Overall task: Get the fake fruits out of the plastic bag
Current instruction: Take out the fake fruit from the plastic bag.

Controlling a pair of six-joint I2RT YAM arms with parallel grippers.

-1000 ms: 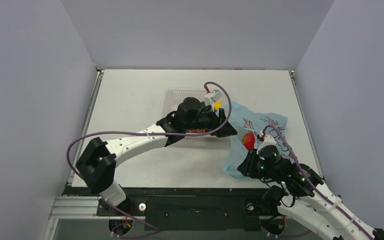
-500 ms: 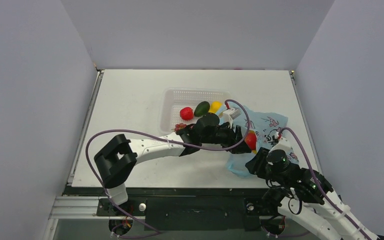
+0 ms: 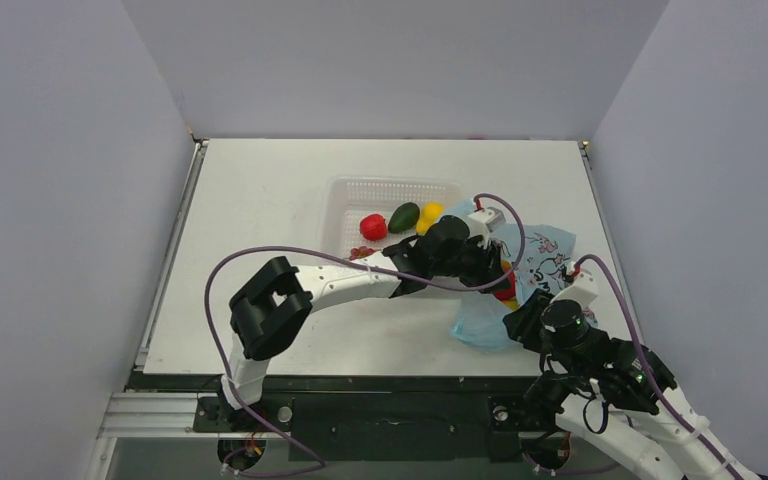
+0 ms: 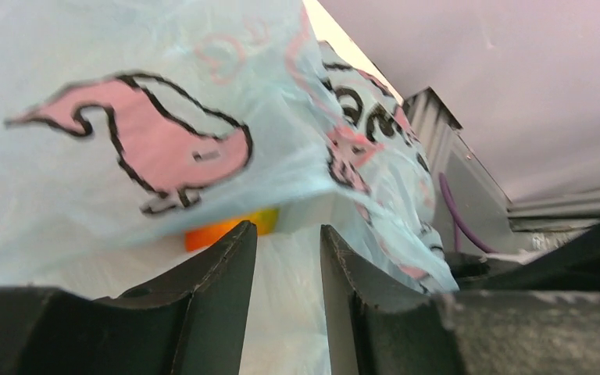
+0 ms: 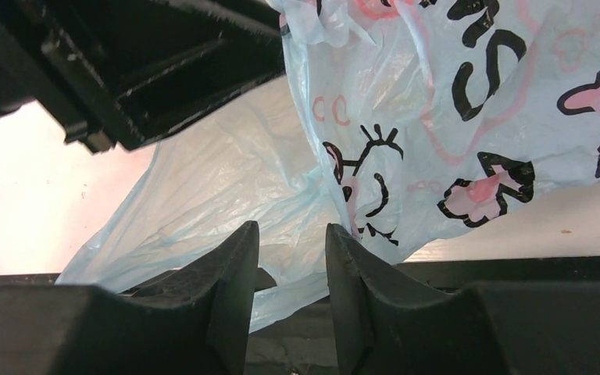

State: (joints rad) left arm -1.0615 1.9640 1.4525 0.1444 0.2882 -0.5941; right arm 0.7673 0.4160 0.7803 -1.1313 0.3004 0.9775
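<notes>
The light blue plastic bag (image 3: 545, 262) with pink-and-black prints lies at the right of the table, and its film fills the left wrist view (image 4: 125, 101). My left gripper (image 3: 495, 268) reaches into its mouth. Those jaws (image 4: 287, 226) stand partly open with only bag film showing beyond the gap. An orange-yellow fruit (image 4: 230, 229) shows past the left finger, under the film. A red apple (image 3: 506, 291) peeks out beside the left gripper. My right gripper (image 3: 516, 325) sits at the bag's near edge, open (image 5: 291, 225), with crinkled film (image 5: 226, 195) just ahead of its tips.
A white perforated basket (image 3: 345, 200) stands left of the bag and holds a red fruit (image 3: 373, 226), a dark green avocado (image 3: 404, 216) and a yellow fruit (image 3: 430, 214). The left arm's purple cable (image 3: 260, 262) loops over the table. The table's black front edge (image 5: 476, 269) lies close under the right gripper.
My left arm swung right from over the basket into the bag's mouth, and its jaws narrowed. The basket's fruits came into view. My right gripper shifted slightly right along the bag's near edge.
</notes>
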